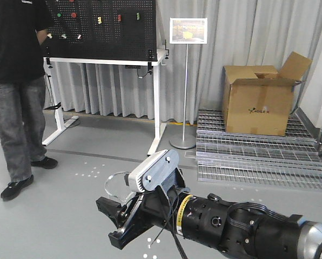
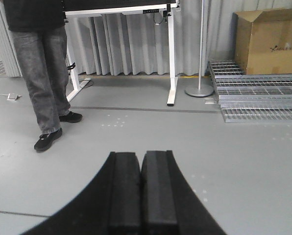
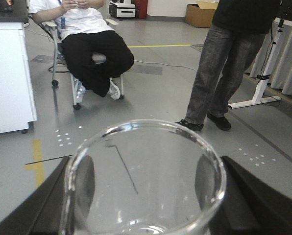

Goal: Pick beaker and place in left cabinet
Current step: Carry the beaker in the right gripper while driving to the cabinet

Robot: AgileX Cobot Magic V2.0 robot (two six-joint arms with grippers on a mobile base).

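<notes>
Right gripper is closed onto the beaker, with one black finger against each side of the glass wall and the open rim towards the wrist camera. In the exterior view the beaker is carried in the air above the grey floor, touching nothing else. Left gripper: fingers pressed together, holding nothing.

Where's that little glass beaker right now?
In the right wrist view the beaker fills the lower frame, gripped in the right end effector, above the grey floor before a standing person.
</notes>
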